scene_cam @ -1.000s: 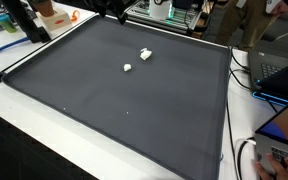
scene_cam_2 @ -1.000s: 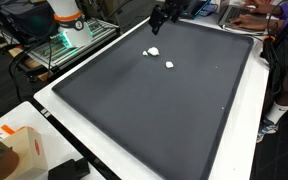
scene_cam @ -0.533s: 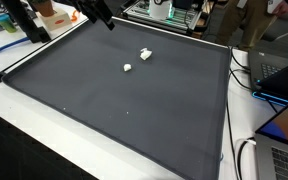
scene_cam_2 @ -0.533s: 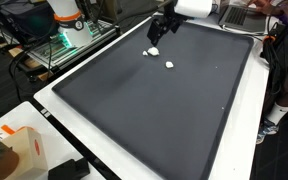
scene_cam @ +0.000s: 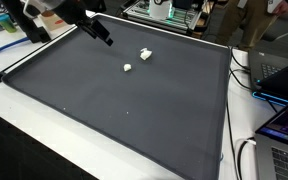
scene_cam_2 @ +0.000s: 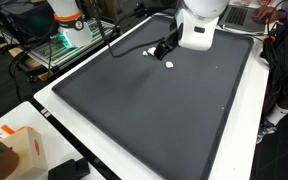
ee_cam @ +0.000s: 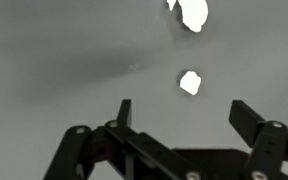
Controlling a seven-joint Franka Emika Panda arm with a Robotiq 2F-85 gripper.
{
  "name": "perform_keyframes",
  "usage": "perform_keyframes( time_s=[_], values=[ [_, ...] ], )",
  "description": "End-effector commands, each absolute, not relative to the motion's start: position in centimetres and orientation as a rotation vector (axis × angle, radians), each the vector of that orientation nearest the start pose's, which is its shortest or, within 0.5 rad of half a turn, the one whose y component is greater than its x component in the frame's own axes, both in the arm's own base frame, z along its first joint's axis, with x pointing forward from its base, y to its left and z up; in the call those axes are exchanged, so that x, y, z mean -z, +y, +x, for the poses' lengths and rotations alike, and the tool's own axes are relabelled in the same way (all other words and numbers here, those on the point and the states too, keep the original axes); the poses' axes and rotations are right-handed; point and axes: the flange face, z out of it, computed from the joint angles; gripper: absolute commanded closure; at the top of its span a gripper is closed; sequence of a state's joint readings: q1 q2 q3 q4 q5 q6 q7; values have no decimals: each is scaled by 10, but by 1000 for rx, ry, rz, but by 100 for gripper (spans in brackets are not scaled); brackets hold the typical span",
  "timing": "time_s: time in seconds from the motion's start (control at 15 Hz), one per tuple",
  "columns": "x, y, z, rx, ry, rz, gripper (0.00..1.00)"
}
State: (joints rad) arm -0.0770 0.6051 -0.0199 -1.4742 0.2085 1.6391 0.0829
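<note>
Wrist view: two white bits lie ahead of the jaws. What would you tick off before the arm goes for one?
1. Jaws open and empty: ok, they stand wide apart with nothing between them.
2. Near bit in sight: ok, it lies just ahead, roughly midway between the jaws.
3. Near bit apart from the far bit: ok, bare mat shows between them.
4. Nothing else close to the near bit: ok, only mat around it.
5. Height of the jaws over the mat: cannot tell.
6. Whether the bits are soft or hard: cannot tell, too small.
</note>
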Motion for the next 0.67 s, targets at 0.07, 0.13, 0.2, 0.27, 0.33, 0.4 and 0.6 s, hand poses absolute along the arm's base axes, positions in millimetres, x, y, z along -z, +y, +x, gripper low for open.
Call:
perform_keyframes(
  time_s=[0.07,0.13,0.2,0.27,0.33,0.4,0.6],
  values=[
    [-289,-42,669,-694,408,-2788,0],
    [-291,-41,664,-658,376,-2831,0],
    [-290,-41,666,-666,376,-2827,0],
    [-289,-41,667,-670,377,-2825,0],
    [-289,-41,668,-670,377,-2825,0],
    [-287,-39,665,-709,398,-2832,0],
    [-287,-30,664,-673,386,-2817,0]
  ],
)
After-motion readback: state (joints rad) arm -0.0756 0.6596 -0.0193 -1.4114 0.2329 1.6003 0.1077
